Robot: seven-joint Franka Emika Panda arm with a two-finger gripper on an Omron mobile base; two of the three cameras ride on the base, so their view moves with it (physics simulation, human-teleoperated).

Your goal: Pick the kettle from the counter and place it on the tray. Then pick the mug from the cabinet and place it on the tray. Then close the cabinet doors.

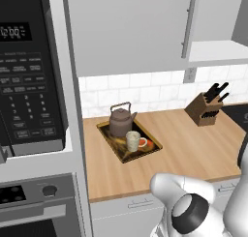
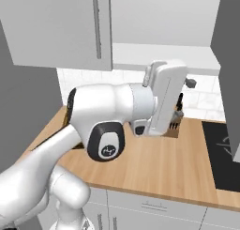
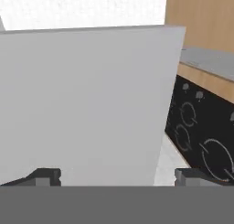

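The brownish-grey kettle (image 1: 120,120) and the cream mug (image 1: 133,140) both stand on the dark tray (image 1: 151,147), which lies on the wooden counter (image 1: 189,149). The cabinet's left door (image 1: 126,28) is shut. Its right door (image 2: 229,60) stands swung out, baring the pale shelf (image 2: 164,53). My white hand (image 2: 166,95) is raised just left of that open door. In the hand view my gripper (image 3: 118,177) is open, its fingertips (image 3: 43,176) spread wide, facing the flat grey door panel (image 3: 91,104) at close range with nothing between them.
A black microwave (image 1: 26,71) fills the left, with an oven below it. A wooden knife block (image 1: 206,110) stands at the back of the counter by the black cooktop (image 2: 225,154). My arm's elbow (image 2: 105,147) hangs over the counter.
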